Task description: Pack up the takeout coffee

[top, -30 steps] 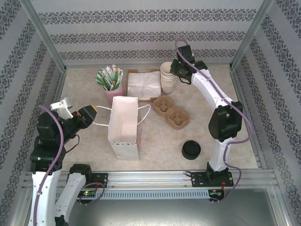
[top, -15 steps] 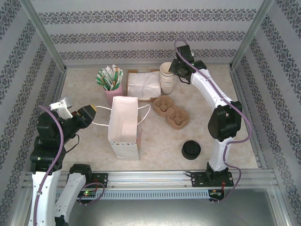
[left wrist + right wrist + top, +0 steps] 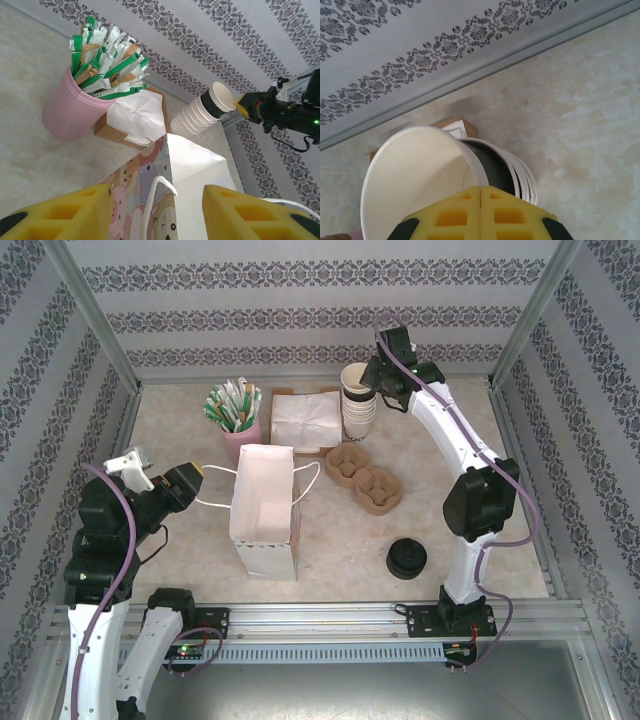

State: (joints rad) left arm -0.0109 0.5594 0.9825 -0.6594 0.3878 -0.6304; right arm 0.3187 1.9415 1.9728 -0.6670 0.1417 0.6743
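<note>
No cup with a black lid on it is in view. My right gripper [image 3: 372,386] is shut on the rim of the top lidless paper cup [image 3: 353,377], which has a dark band on its side and sits tilted and partly raised out of the stack of cream cups [image 3: 357,420]. In the right wrist view the closed yellow fingertips [image 3: 480,192] pinch that cup's [image 3: 415,175] wall above the stack [image 3: 522,175]. My left gripper [image 3: 200,472] is open beside the white paper bag [image 3: 262,502]. The bag's cord handle [image 3: 155,190] lies between the left gripper's [image 3: 156,200] yellow pads.
A brown two-hole cup carrier [image 3: 364,476] lies right of the bag. Loose black lids [image 3: 406,559] are stacked near the right arm's base. A pink holder of sachets [image 3: 236,415] and a napkin box [image 3: 305,418] stand at the back.
The right gripper has risen and shifted slightly right, tilting the top cup up out of the stack. The left arm has not moved.
</note>
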